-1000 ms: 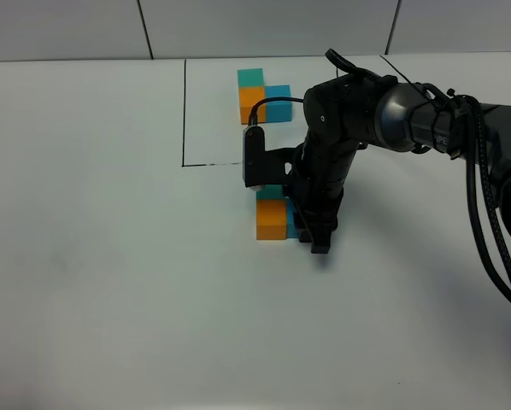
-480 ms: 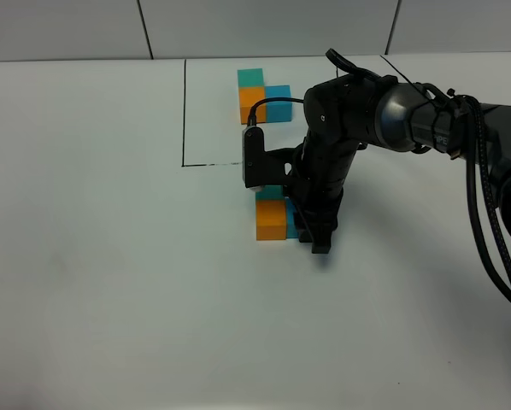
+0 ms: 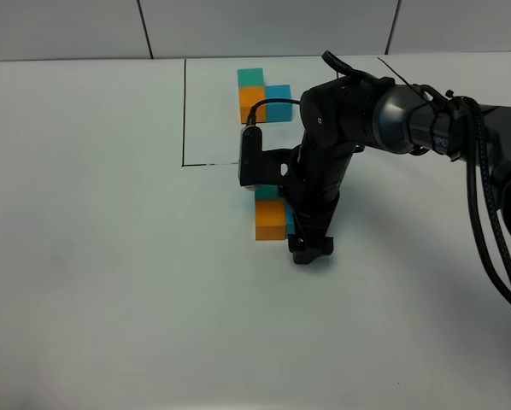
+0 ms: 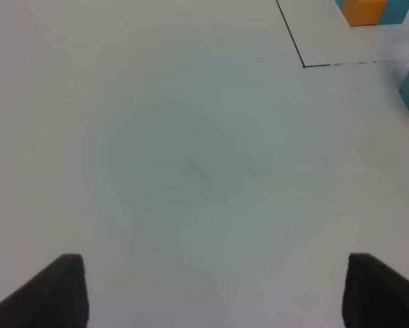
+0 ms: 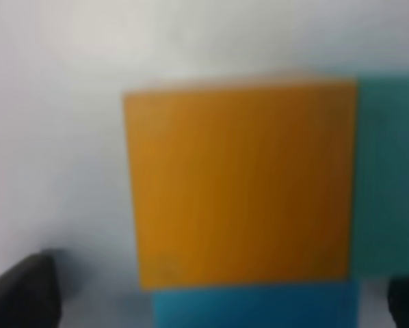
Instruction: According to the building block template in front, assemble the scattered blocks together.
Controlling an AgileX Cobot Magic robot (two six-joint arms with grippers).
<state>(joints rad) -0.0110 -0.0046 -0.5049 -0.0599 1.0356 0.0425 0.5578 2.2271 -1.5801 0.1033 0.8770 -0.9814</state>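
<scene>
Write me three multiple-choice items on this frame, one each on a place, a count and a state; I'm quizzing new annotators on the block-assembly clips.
1. Where does the building block template sit?
A. Inside the drawn black outline
B. At the table's near edge
C. Under the left tool

2. How many cubes make up the template?
A. Two
B. Three
C. Five

3. What is the left tool holding?
A. An orange cube
B. A blue cube
C. Nothing

Answers:
1. A, the high view shows the trio within the outline at the far side.
2. B, teal, orange and blue cubes are visible.
3. C, the left wrist view shows its fingers wide apart over bare table.
</scene>
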